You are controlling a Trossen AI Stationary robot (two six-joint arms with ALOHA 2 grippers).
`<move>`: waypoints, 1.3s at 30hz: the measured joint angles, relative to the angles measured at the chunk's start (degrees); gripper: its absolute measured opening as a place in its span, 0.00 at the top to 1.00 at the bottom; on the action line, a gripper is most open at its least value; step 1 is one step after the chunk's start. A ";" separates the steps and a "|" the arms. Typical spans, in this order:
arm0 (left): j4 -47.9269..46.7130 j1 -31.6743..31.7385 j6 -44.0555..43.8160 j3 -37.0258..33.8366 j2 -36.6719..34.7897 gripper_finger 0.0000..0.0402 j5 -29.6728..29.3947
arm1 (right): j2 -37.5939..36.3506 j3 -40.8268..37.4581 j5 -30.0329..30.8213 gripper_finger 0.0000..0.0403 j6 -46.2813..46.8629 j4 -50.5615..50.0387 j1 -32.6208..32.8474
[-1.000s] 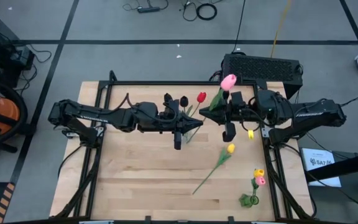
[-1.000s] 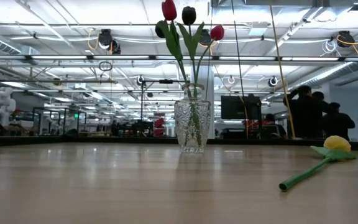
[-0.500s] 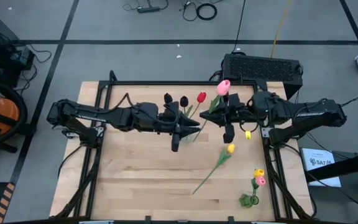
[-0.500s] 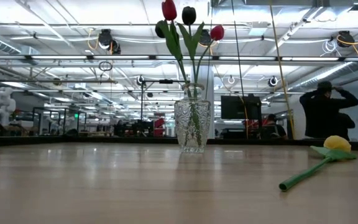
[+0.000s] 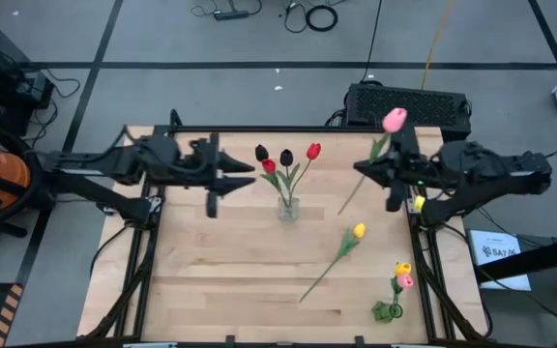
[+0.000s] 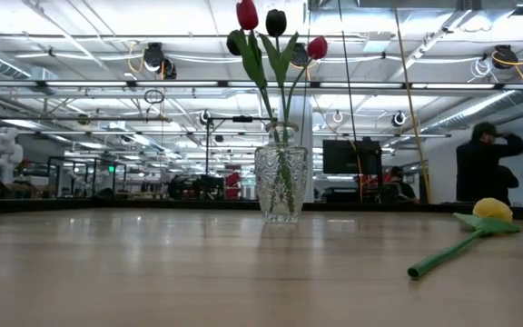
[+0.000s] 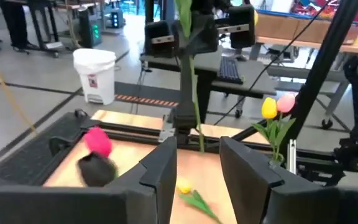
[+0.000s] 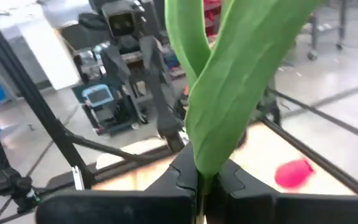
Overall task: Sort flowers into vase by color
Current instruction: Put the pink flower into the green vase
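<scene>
The right gripper (image 5: 392, 184) is clenched on the stem of a pink tulip (image 5: 394, 119), above the table's right edge. The right wrist view shows the green stem and leaf (image 8: 229, 93) pinched between the closed fingers. The pink head stands beyond the gripper, toward the far edge of the table (image 5: 220, 290), and the stem end trails from the gripper toward the vase. This flower is judged to be the one in transit; it is not yet in any container.

The clear glass vase (image 5: 285, 208) stands well to the left of the right gripper, about midway between the two grippers. It holds four tulips: two red (image 5: 313, 151) and two black (image 5: 286, 157). The low view confirms the stems seated upright in the vase (image 6: 281, 186).

The left gripper (image 5: 216, 184) hangs on the far side of the vase from the right gripper, clear of it. Its fingers stand apart and grasp nothing, as the left wrist view shows.

Remaining work, as judged from the table: a yellow tulip (image 5: 358, 230) lies flat, nearer the front edge than the right gripper. A small cluster of a yellow head (image 5: 403, 268) and a pink head (image 5: 405, 281) stands at the front right corner. What holds that cluster cannot be told.
</scene>
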 joint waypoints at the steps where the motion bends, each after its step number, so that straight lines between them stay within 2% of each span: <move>1: 0.08 0.01 0.03 -1.21 -1.42 0.68 0.78 | -1.08 0.00 1.89 1.00 1.04 -2.43 1.29; 9: 8.66 0.00 -4.81 -18.57 -13.04 0.68 0.45 | -7.20 0.00 17.83 1.00 10.47 -15.88 13.07; 12: 13.19 -0.04 -8.15 -25.41 -16.02 0.68 0.44 | -8.76 0.00 21.06 1.00 14.22 -20.57 16.45; 16: 15.72 -0.01 -13.50 -31.56 -18.03 0.68 0.44 | -10.34 0.61 20.51 1.00 19.68 -27.56 19.81; 21: 16.09 -0.01 -18.76 -33.92 -17.42 0.68 0.22 | -9.68 7.38 17.63 1.00 24.01 -41.41 21.71; 24: 15.90 -0.01 -19.79 -33.92 -16.64 0.68 -1.00 | -9.56 11.23 15.17 1.00 22.52 -47.02 21.90; 28: 16.00 0.04 -19.47 -33.92 -16.17 0.68 -6.42 | -10.74 14.09 12.24 1.00 18.60 -53.25 21.89; 34: 15.90 -0.01 -20.46 -33.92 -16.14 0.68 -7.40 | -14.96 13.95 11.86 1.00 16.91 -58.13 21.88; 36: 15.83 -0.01 -17.63 -33.92 -16.17 0.68 -7.47 | -15.91 13.52 10.19 1.00 15.99 -58.17 21.88; 39: 14.96 -0.41 -5.05 -33.92 -16.17 0.68 -6.19 | -16.96 12.31 5.18 1.00 15.57 -58.18 21.88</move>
